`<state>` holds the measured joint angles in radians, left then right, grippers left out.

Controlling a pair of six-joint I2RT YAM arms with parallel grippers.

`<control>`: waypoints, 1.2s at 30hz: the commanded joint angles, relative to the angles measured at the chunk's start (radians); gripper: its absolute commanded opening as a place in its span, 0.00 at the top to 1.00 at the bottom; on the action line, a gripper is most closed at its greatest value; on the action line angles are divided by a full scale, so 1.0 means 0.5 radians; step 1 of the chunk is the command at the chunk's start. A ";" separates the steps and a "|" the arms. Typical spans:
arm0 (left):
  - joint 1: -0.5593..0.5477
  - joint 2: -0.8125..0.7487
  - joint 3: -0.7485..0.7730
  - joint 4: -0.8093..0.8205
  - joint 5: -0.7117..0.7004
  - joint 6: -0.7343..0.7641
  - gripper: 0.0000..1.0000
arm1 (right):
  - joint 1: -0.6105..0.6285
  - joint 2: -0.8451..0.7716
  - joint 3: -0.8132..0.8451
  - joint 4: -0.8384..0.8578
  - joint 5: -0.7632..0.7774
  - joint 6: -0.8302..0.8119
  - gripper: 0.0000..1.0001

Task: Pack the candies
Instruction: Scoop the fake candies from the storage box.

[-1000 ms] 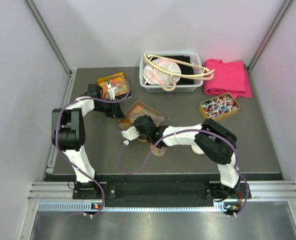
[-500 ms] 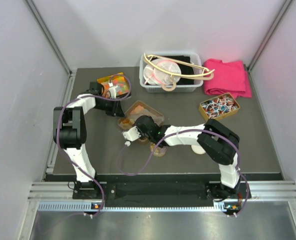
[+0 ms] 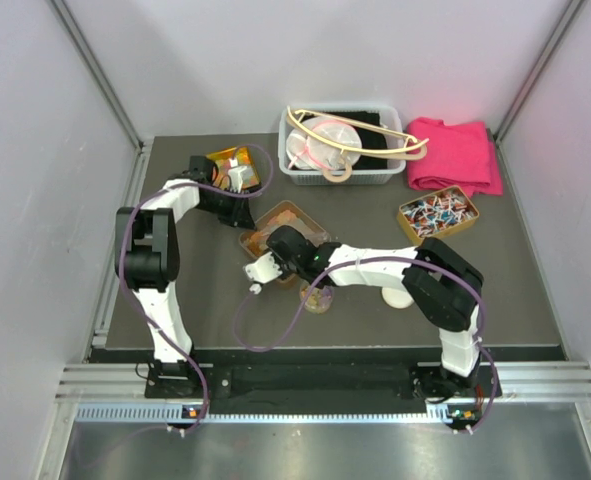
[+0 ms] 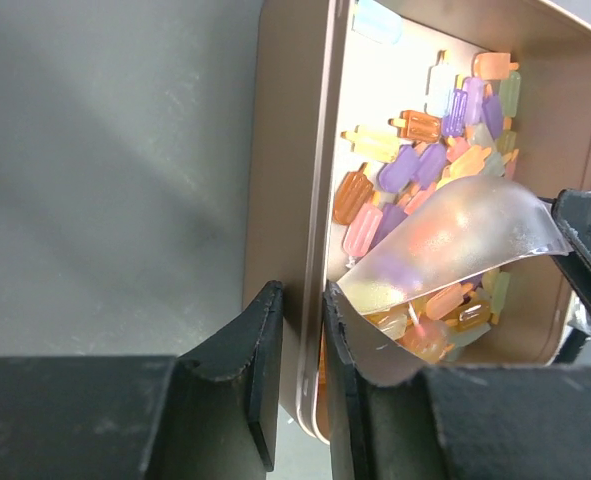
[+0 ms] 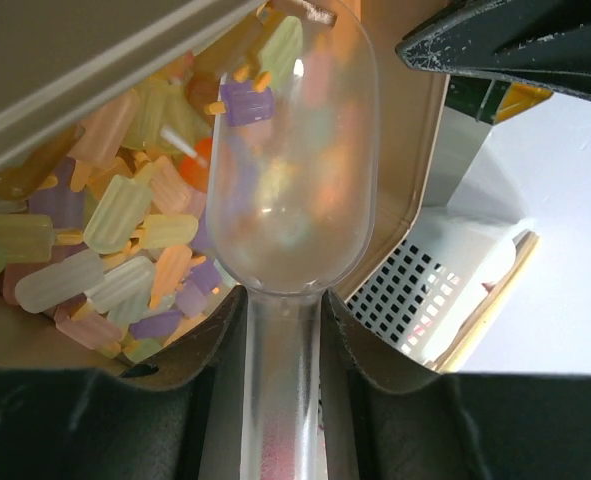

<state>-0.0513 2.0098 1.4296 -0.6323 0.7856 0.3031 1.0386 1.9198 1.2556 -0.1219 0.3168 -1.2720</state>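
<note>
1. Top view. White-walled cell with a dark counter (image 3: 530, 285). Both arms reach to just left of its middle and overlap there, and their ends are too small here to read. Risk: with the arms this close, any wide swing could knock one link against the other.
2. Left wrist view. The left gripper (image 4: 300, 300) is narrow, pinching the side wall of the tin (image 4: 295, 150). The candies (image 4: 415, 170) lie inside the tin, ahead and to the right of this gripper, heaped around the scoop (image 4: 455, 235). Risk: the pinch is on a thin edge, so a push from the scoop could twist the tin free and spill pieces onto the counter.
3. Right wrist view. The right gripper (image 5: 280, 340) is clamped on the scoop handle. The bowl sits straight ahead of it among the candies, with one purple piece at its far lip. The load cannot be judged through the clear plastic. Risks:
   - the smooth handle rolls in the grip and dumps the load;
   - a tilted lift sheds pieces;
   - the bowl strikes the left gripper, which shows dark just beyond at upper right.
</note>
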 commanded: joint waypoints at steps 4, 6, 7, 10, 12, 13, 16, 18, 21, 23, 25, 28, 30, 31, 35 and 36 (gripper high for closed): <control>-0.115 0.039 0.111 -0.018 0.076 0.118 1.00 | 0.037 0.167 -0.029 -0.343 -0.278 0.038 1.00; -0.118 0.045 0.123 -0.036 0.070 0.127 1.00 | -0.012 0.198 0.004 -0.324 -0.244 0.044 1.00; -0.115 0.042 0.126 -0.045 0.070 0.130 1.00 | -0.034 0.213 0.065 -0.354 -0.235 0.056 1.00; -0.115 0.049 0.126 -0.061 0.064 0.152 1.00 | -0.101 0.238 0.136 -0.419 -0.204 0.068 1.00; -0.115 0.045 0.120 -0.070 0.067 0.158 1.00 | -0.135 0.247 0.109 -0.346 -0.116 0.001 1.00; -0.115 0.045 0.117 -0.070 0.064 0.164 1.00 | -0.153 0.250 0.115 -0.336 -0.067 -0.018 1.00; -0.115 0.039 0.098 -0.067 0.067 0.167 1.00 | -0.224 0.259 0.155 -0.348 0.010 -0.042 1.00; -0.115 0.039 0.089 -0.058 0.070 0.167 1.00 | -0.249 0.235 0.140 -0.284 0.047 -0.103 1.00; -0.115 0.036 0.074 -0.049 0.070 0.164 1.00 | -0.270 0.207 0.136 -0.302 0.087 -0.128 1.00; -0.115 0.033 0.071 -0.048 0.064 0.164 1.00 | -0.273 0.177 0.139 -0.299 0.112 -0.140 1.00; -0.115 0.030 0.062 -0.039 0.058 0.164 1.00 | -0.273 0.149 0.161 -0.305 0.136 -0.147 1.00; -0.115 0.021 0.058 -0.036 0.058 0.158 1.00 | -0.273 0.121 0.216 -0.351 0.197 -0.168 1.00; -0.115 0.024 0.052 -0.030 0.055 0.161 1.00 | -0.273 0.103 0.244 -0.382 0.219 -0.186 1.00; -0.112 0.024 0.052 -0.027 0.055 0.158 1.00 | -0.273 0.103 0.253 -0.400 0.271 -0.214 1.00; -0.112 0.018 0.037 -0.018 0.049 0.149 1.00 | -0.273 0.051 0.238 -0.410 0.363 -0.288 1.00; -0.112 0.021 0.034 -0.012 0.046 0.149 1.00 | -0.273 0.048 0.250 -0.428 0.379 -0.291 1.00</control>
<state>-0.0971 2.0186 1.4605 -0.6506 0.7692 0.3878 0.9131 1.9980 1.3563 -0.2535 0.4332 -1.3659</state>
